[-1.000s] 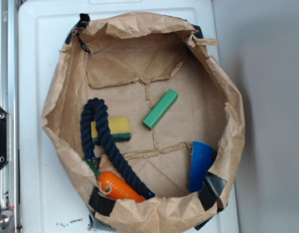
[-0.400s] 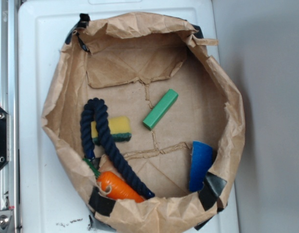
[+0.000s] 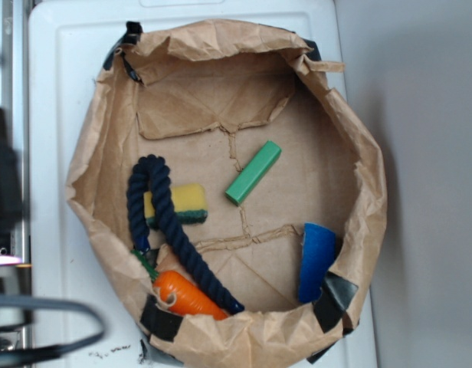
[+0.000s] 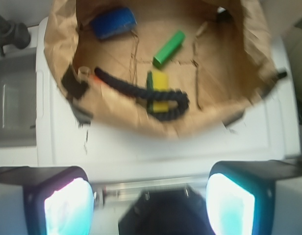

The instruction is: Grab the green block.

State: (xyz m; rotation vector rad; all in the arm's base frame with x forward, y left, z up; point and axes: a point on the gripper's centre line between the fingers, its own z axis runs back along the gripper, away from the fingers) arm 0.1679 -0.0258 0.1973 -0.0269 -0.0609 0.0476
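Green block (image 3: 254, 172) lies in the paper bag (image 3: 358, 146), beside the sponge (image 3: 182, 202); end effector (image 4: 150, 196) hangs released, far off.

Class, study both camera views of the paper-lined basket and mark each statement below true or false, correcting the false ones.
1. The bright green rectangular block lies free on the brown paper lining. True.
2. The gripper is closed on the block. False: its jaws are wide apart and it is outside the basket.
3. The dark blue rope crosses over the yellow sponge. True.
4. The orange carrot touches the block. False: they lie well apart.
5. The blue curved piece rests by the basket's wall. True.
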